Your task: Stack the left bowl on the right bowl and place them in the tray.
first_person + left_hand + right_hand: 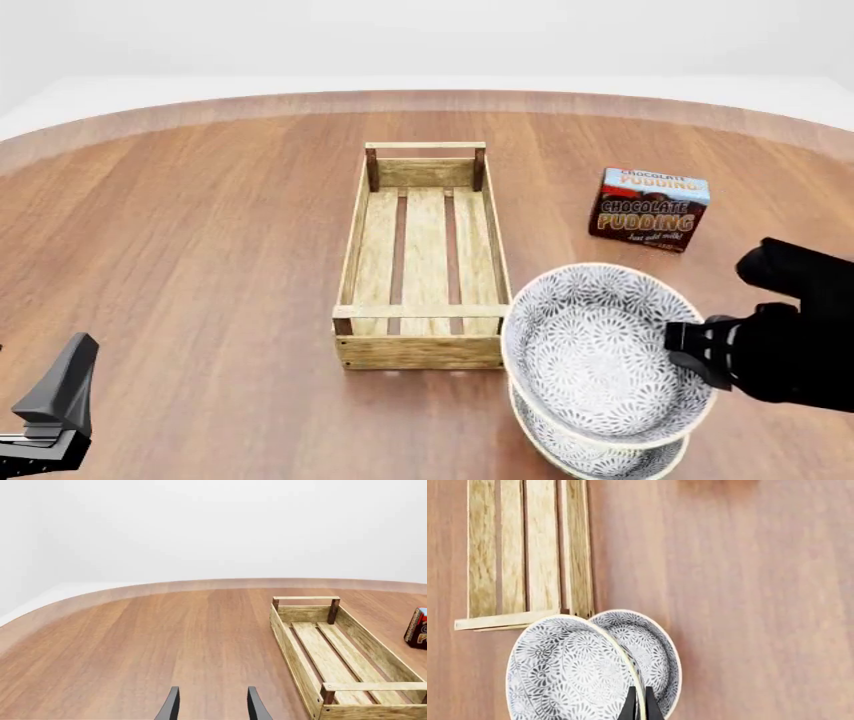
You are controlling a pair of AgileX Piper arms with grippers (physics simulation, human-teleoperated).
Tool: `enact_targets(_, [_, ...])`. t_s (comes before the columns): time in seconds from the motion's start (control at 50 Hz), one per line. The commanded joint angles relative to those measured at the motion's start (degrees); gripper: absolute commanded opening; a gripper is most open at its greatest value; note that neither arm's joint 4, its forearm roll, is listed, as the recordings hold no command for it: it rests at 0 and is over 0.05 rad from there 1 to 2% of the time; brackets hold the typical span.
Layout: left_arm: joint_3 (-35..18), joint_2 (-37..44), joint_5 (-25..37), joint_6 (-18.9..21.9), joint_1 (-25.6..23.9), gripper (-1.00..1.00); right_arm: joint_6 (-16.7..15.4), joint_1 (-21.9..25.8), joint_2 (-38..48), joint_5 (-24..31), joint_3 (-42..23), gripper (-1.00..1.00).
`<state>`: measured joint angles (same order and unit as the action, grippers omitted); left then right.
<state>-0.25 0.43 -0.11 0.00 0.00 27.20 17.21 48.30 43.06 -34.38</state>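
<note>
Table [200, 220] under my arms was brown wood, far edge rounded. Tray [424, 352] sat mid-table, lengthwise. Chocolate pudding box [649, 208] stood right of tray, apart. Whether lower bowl [594, 455] touched table: unclear.

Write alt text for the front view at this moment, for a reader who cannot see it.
The right tool grips the rim of a patterned bowl, holding it tilted over a second bowl on the wooden table, just right of the tray. A chocolate pudding box stands farther back on the right; the left tool sits at the lower left, holding nothing.
</note>
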Motion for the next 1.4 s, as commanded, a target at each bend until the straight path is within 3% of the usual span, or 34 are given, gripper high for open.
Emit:
enact_targets(0.02, [0.0, 0.0, 0.0, 0.0, 0.0, 1.00, 0.0, -1.3, 2.3, -3.2, 1.7, -1.00])
enact_targets(0.66, [0.0, 0.0, 0.0, 0.0, 0.0, 1.00, -1.8, -4.9, 4.9, -6.5, 5.9, -1.00])
enact_targets(1.4, [0.0, 0.0, 0.0, 0.0, 0.0, 1.00, -2.0, -3.2, 4.3, -5.4, 5.8, -1.00])
